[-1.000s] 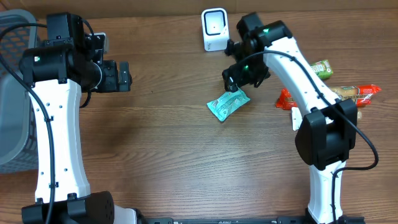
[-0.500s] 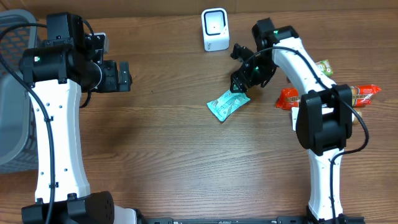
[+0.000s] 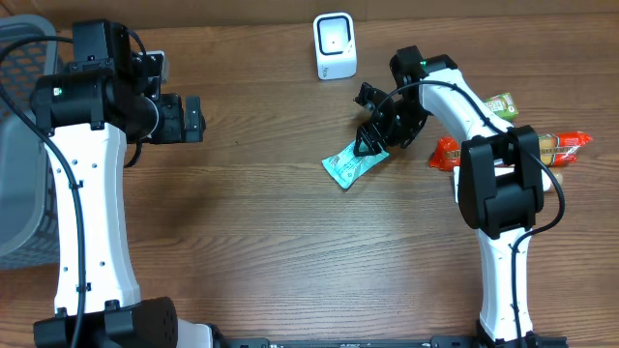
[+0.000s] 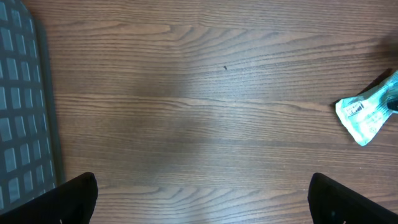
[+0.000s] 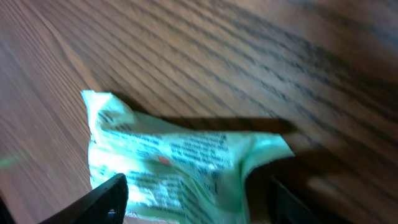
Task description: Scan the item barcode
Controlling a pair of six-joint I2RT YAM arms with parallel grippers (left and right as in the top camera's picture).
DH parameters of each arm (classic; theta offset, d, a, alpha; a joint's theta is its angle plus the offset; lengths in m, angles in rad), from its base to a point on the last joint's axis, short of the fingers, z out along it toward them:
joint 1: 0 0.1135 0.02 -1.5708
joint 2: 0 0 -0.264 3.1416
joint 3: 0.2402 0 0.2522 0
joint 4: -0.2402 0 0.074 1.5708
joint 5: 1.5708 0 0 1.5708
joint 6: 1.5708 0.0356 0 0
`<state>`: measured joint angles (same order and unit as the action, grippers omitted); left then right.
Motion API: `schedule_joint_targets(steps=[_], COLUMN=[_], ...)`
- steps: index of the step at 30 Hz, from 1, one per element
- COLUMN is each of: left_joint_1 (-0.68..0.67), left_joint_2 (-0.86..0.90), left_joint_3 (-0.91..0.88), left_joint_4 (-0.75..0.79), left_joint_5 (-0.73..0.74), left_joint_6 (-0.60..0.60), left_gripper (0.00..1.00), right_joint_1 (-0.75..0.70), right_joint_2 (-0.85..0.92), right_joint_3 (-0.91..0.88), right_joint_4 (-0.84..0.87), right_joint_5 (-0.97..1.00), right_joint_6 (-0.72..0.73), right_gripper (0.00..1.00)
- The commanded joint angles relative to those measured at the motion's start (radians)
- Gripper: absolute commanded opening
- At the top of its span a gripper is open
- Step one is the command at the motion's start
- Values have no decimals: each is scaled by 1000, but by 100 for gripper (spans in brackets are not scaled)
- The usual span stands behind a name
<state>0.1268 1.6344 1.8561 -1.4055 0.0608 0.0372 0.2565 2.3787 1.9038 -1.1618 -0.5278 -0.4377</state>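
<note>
**Right claw straddling the packet, short of the scanner**

I take the white scanner (image 3: 335, 44), standing at the far edge of the table (image 3: 290, 251), as my landmark. The teal packet (image 3: 350, 164) lies flat on the wood on the near side of the scanner, well apart from it and a shade to its right. It sits askew, one end pointing back toward the scanner's right side. The print on it is too blurred for me to pick out a barcode.

The right gripper (image 3: 372, 145) is down at that far end of the packet, reaching in from the right. In my right wrist view its two fingers stand apart with the crumpled edge of the packet between them. One finger overlaps the wrapper. I cannot tell whether either one presses on it, and the packet rests on the table.

The left gripper (image 3: 196, 118) hangs well to the left of the scanner, over bare wood. Its fingers are spread wide with nothing between them.

Farther left of the scanner, at the table's edge, stands a grey basket (image 3: 19, 193). Well to the scanner's right lies a green wrapper (image 3: 500, 104) and a red one (image 3: 571, 145), partly hidden by the right arm.
</note>
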Motion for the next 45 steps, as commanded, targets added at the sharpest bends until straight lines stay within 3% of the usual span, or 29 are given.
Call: schedule_joint_targets(steps=[1,3,4,6,8,9,16,19,25,31,36,45], left_joint_1=[3,3,3,3,3,3,3,3,3,3,3,3], left_joint_2=[2,2,2,2,2,2,2,2,2,2,2,2], left_joint_3=[-2,-2,-2,-2,-2,-2,-2,-2,-2,-2,-2,-2], left_joint_4=[0,0,0,0,0,0,0,0,0,0,0,0], left_joint_5=[10,10,10,10,10,10,10,10,10,10,10,10], left_joint_6=[23,23,23,23,23,23,23,23,23,23,23,23], left_gripper=[100,100,100,100,99,99,99,100,100,100,100,100], right_joint_1=[7,8,8,8,8,8,-13,-29,-43,-43,-42,-42], right_joint_2=[23,23,23,23,23,23,21,6,-81,-246,-358,-434], right_joint_3=[-86,-108,-121,-121,-119,-119,-17,62,209,253,253,253], right_joint_4=[46,64,77,75,76,75,-72,-130,-161,-91,23,25], right_joint_5=[-9,-9,-10,-10,-16,-21,-166,-267,-362,-332,-158,-138], right_joint_6=[23,28,49,54,85,96,92,27,18,29,176,180], right_gripper=[66,58,41,19,6,4,4,4,4,4,4,4])
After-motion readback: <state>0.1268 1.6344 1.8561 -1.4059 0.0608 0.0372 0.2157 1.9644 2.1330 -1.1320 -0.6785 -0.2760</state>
